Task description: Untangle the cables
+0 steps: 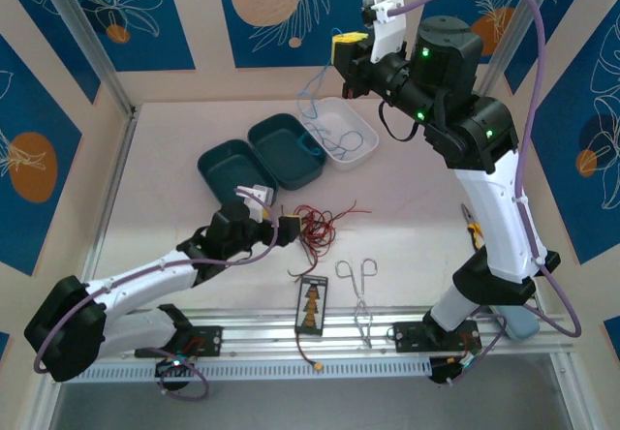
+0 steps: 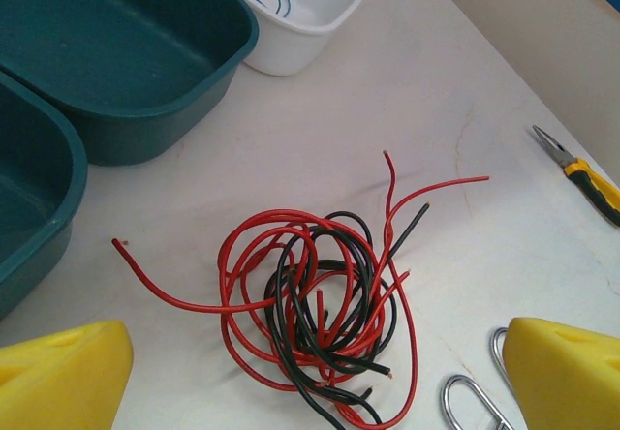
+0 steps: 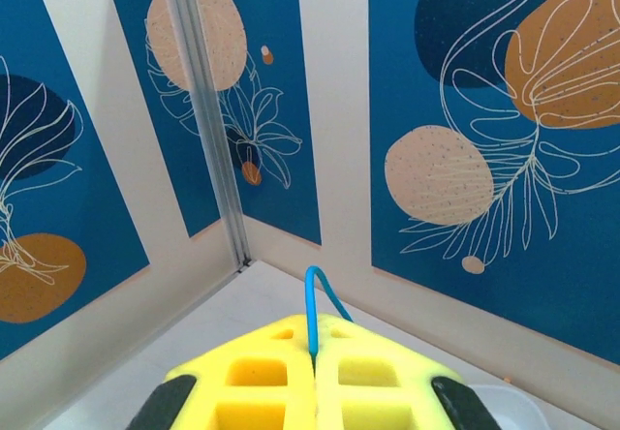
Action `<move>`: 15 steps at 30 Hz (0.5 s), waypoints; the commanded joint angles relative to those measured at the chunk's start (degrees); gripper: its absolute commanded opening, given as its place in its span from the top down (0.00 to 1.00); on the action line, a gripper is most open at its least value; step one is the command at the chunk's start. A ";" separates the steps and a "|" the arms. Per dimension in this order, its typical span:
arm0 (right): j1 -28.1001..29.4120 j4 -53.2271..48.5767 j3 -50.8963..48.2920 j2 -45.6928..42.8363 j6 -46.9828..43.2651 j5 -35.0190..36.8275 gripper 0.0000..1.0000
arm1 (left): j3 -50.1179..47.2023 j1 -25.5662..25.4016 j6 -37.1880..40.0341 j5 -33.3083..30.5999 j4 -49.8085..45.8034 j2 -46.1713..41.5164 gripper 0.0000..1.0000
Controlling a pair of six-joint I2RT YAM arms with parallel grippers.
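With right gripper (image 3: 315,353), pinches one blue cable (image 3: 312,299) above one white tray (image 1: 371,141); holds left gripper (image 2: 317,377) spread wide over one red-black tangle (image 2: 320,294) near two teal trays (image 2: 184,125).

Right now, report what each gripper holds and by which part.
Right gripper: shut on the blue cable, pinched high up, a short bit poking out above, the rest hanging into the white tray. Left gripper: open, holding nothing.

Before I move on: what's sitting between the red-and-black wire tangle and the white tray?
Nothing. In the left wrist view, only bare table separates the red-and-black tangle from the white tray. The top view agrees.
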 commanded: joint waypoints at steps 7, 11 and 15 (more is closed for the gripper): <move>-0.22 -0.40 1.28 0.90 -1.86 1.68 1.00 | 0.74 -0.42 0.79 -1.68 -1.33 -1.93 0.00; -0.89 -0.19 1.28 2.09 -2.61 1.99 1.00 | 0.67 -0.35 0.74 -2.36 -2.12 -2.49 0.00; -2.15 0.05 1.47 3.60 -3.03 2.40 1.00 | 0.59 -0.39 0.88 -3.44 -3.35 -3.28 0.00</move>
